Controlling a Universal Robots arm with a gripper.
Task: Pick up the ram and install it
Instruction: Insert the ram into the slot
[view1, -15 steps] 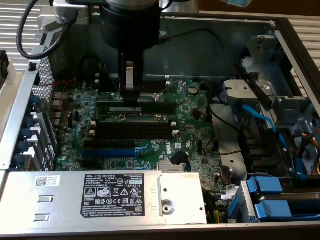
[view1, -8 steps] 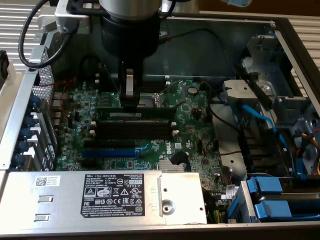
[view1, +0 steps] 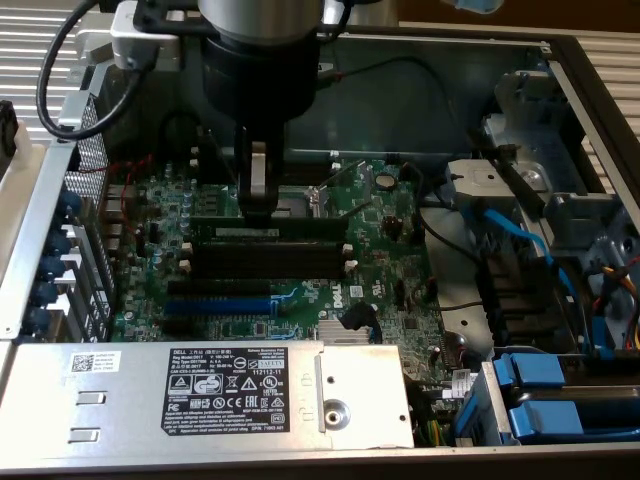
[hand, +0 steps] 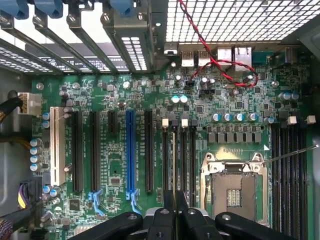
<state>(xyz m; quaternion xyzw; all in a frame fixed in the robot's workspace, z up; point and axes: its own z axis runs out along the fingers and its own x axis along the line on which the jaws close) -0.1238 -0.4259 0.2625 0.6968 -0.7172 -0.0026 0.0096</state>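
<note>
- Gripper (view1: 258, 208): black, with narrow fingers (hand: 167, 212), one faced pale grey.
- Black linkage bars (hand: 112, 225) flank the fingers, a silver pin (hand: 133, 217) at each joint.
- Dark round wrist (view1: 262, 75) above the tool, with a black looping cable (view1: 50, 80) and a white bracket (view1: 140, 45) beside it.

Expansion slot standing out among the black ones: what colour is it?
The expansion slot is blue, clearest in the wrist view.

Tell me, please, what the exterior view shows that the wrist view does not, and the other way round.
Exterior view: the grey power supply with its label, blue drive brackets, a blue cable, and the robot's arm above the board.
Wrist view: the rear ports, a white slot.
Both: the green motherboard, the blue slot, the processor socket, and the fingers closed on the ram, which stands at the black slots.
</note>
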